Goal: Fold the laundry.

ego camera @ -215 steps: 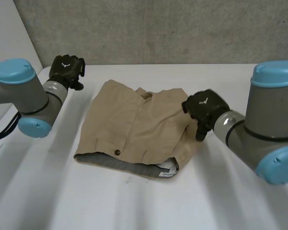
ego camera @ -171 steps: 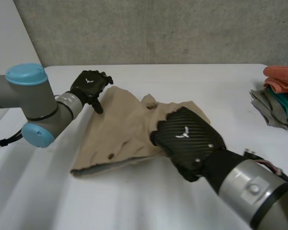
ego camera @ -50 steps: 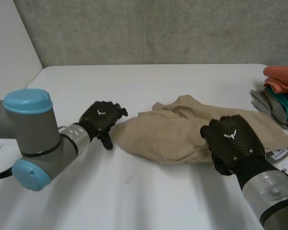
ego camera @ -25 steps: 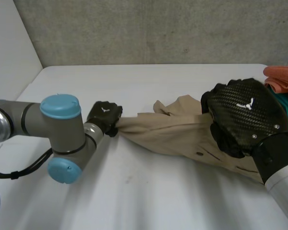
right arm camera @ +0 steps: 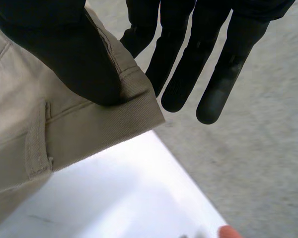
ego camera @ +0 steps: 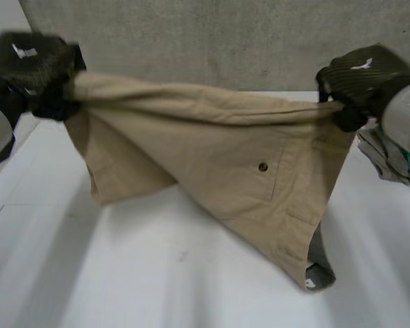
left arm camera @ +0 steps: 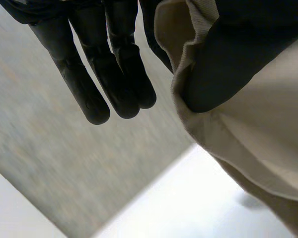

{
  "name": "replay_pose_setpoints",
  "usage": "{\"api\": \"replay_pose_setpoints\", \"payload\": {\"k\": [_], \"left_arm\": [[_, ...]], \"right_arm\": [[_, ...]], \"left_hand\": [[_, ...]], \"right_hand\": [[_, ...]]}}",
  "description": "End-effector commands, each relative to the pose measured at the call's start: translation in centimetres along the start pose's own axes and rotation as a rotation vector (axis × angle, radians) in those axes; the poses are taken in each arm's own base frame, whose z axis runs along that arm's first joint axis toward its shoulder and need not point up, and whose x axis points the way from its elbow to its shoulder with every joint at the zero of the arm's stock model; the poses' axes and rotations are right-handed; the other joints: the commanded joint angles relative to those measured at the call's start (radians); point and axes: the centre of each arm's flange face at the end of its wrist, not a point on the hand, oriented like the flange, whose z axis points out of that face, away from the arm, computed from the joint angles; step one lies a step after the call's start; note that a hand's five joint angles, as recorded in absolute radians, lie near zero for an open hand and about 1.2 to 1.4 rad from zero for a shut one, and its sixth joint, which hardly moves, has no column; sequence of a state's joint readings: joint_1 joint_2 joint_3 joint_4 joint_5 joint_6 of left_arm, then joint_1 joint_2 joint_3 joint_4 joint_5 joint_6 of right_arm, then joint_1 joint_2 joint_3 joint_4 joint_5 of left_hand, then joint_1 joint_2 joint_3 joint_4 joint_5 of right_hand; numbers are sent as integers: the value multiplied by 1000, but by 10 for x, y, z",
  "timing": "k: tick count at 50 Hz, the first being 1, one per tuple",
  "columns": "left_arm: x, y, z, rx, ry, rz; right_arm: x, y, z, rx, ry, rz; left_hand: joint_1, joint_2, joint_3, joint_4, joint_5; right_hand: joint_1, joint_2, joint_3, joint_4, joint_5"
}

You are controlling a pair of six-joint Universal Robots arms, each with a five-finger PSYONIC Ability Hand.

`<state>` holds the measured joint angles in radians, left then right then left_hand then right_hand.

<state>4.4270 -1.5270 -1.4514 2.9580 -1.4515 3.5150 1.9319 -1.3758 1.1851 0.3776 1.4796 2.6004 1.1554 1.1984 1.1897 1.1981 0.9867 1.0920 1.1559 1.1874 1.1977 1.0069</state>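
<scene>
Tan shorts (ego camera: 212, 147) taut between robot hands (ego camera: 31, 65) (ego camera: 359, 78)

I see white tabletop (ego camera: 157, 273), matte, under soft even light. Rough grey concrete wall (ego camera: 205, 41) stands directly behind tabletop's far edge.

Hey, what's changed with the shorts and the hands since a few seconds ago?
The beige shorts lay flat on the table; both hands took hold, dragged them rightward, then raised them. Now the left hand and right hand pinch opposite ends, and the shorts hang stretched between them. The clothes pile at the table's right edge stayed put.
</scene>
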Motion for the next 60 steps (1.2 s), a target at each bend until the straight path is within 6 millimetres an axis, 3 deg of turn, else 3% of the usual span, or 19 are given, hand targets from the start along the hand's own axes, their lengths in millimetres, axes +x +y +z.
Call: {"api": "replay_pose_setpoints", "payload": {"k": [1,6,8,10,11,14,18,23,28,32,33,36,37,40,43,47,51,59,60], "left_arm": [[9,47,54,-140,44,72],[-7,27,112,49,-50,106],[-26,-9,133,227,-148,107],[-38,-34,138,344,-202,95],[-50,-61,139,471,-254,75],[-71,-101,134,688,-329,9],[-81,-115,128,778,-334,-41],[-79,-89,131,655,-309,-53],[-73,-43,136,505,-296,-62],[-49,5,133,352,-243,-78],[-37,25,129,287,-215,-78],[-15,54,123,198,-159,-66],[0,71,117,143,-125,-49],[25,106,103,24,-60,5],[38,125,91,-49,-19,50],[50,141,64,-158,43,105],[57,138,30,-250,117,158],[61,125,-49,-482,295,276],[62,123,-67,-542,346,299]], "right_arm": [[-31,16,51,-9,-41,5],[-21,5,95,136,169,14],[-3,-19,110,283,327,32],[10,-40,112,398,425,49],[22,-64,109,529,502,62],[36,-100,97,758,595,72],[34,-124,85,912,583,55],[16,-114,90,844,485,37],[-3,-82,106,715,394,36],[-24,-48,122,636,314,22],[-35,-31,128,593,275,13],[-54,0,137,502,213,-4],[-67,21,141,432,167,-20],[-88,58,140,296,86,-61],[-97,78,134,209,39,-83],[-106,98,114,77,-44,-113],[-106,107,83,-53,-128,-144],[-103,124,-8,-379,-367,-257],[-102,127,-31,-450,-429,-283]], "left_hand": [[241,198,207,198,235],[241,198,207,198,235],[241,198,207,198,235],[241,198,207,198,235],[241,198,207,198,235],[241,198,207,198,235],[241,198,207,198,235],[241,198,207,198,235],[241,198,207,198,235],[241,198,207,198,235],[241,198,207,198,235],[241,198,207,198,235],[241,198,207,198,235],[241,198,207,198,235],[241,198,207,198,235],[241,198,207,198,235],[241,198,207,198,235],[241,198,207,198,235],[241,198,207,198,235]], "right_hand": [[304,240,209,199,215],[304,240,209,199,215],[304,240,209,199,215],[304,240,209,199,215],[304,240,209,199,215],[304,240,209,199,215],[304,240,209,199,215],[304,240,209,199,215],[304,240,209,199,215],[304,240,209,199,215],[304,240,209,199,215],[304,240,209,199,215],[304,240,209,199,215],[304,240,209,199,215],[304,240,209,199,215],[304,240,209,199,215],[304,240,209,199,215],[304,240,209,199,215],[304,240,209,199,215]]}}
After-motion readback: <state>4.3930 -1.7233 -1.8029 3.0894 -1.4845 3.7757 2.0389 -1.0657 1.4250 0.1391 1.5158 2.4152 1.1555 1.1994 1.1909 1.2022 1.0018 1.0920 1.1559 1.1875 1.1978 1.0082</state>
